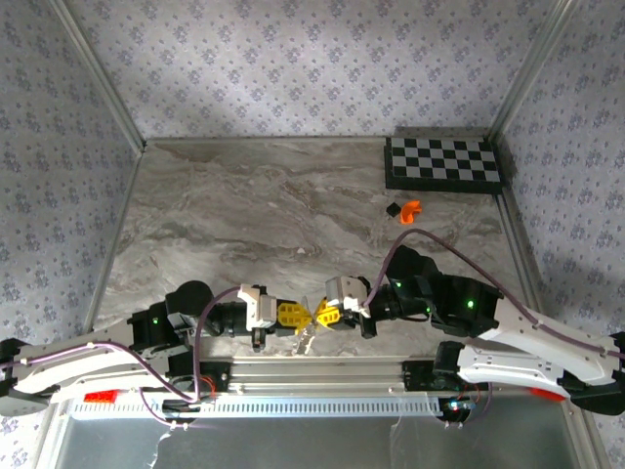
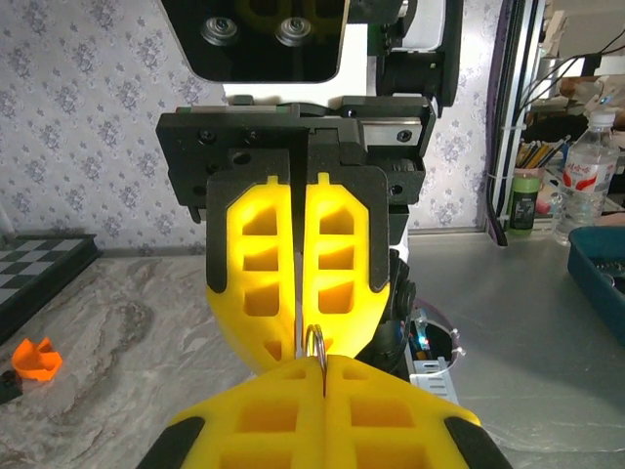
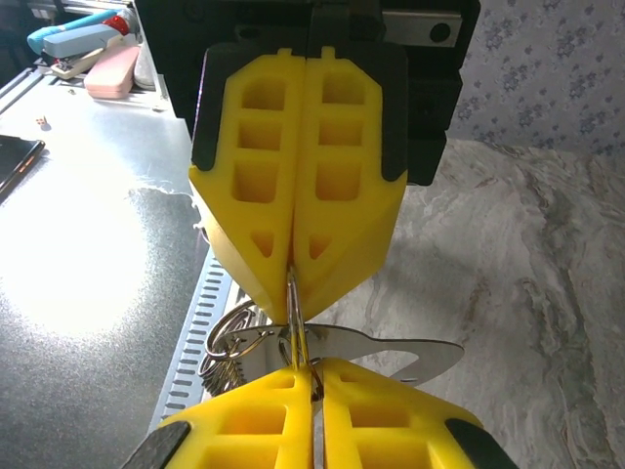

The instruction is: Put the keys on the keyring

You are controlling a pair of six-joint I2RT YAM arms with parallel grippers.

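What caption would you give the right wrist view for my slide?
Left claw and right claw, both shut, meet tip to tip on the keyring, a silvery key alongside.

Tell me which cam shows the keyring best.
Right wrist: the keyring sits large and sharp, loops visible, a silvery key beside it. Left wrist catches a thin arc of it; top external, a tiny silvery glint.

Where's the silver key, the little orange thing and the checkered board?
silver key [image 3: 386, 354], right wrist view, on its flat blade.
orange thing [image 1: 410, 211], top view, on its middle.
checkered board [image 1: 444, 164], top view, on its middle squares.
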